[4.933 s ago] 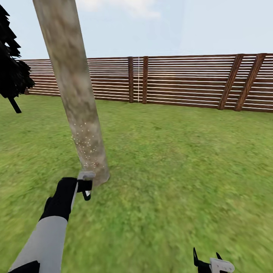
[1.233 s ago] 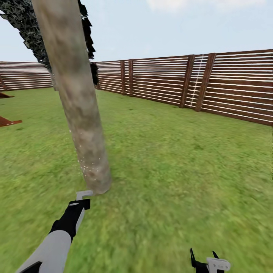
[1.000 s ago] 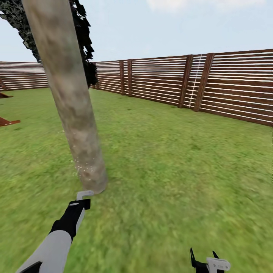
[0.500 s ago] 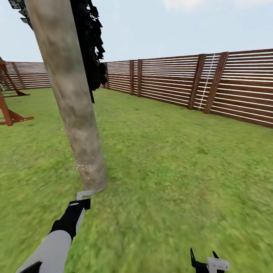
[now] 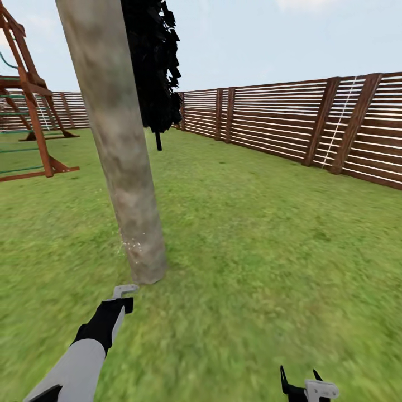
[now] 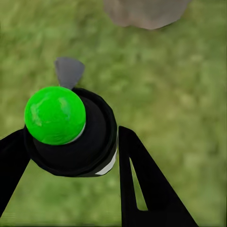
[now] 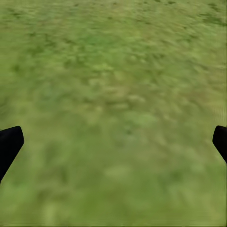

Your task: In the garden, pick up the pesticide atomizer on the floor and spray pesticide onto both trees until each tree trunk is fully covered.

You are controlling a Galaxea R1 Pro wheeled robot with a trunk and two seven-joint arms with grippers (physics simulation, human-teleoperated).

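A thick pale grey-beige tree trunk (image 5: 120, 151) rises from the lawn just ahead of me, leaning slightly, with pale specks low on its side. My left gripper (image 5: 119, 300) is held out toward the trunk's foot, a short gap away. It is shut on the pesticide atomizer (image 6: 71, 137), a black body with a bright green cap and a grey nozzle (image 6: 69, 71) pointing at the trunk base (image 6: 144, 12). My right gripper (image 5: 304, 384) hangs low at the bottom right, open over bare grass (image 7: 113, 104), nothing between its fingertips (image 7: 9, 144).
A black conifer (image 5: 153, 67) stands behind the trunk. A brown wooden play frame (image 5: 30, 111) is at the far left. A brown slat fence (image 5: 290, 125) runs along the back and right. Open lawn (image 5: 268, 240) spreads to the right.
The whole view has swung round the trunk, bringing the play frame into sight. Compared with the oldest frame, my left gripper sits lower and farther from the trunk's foot.
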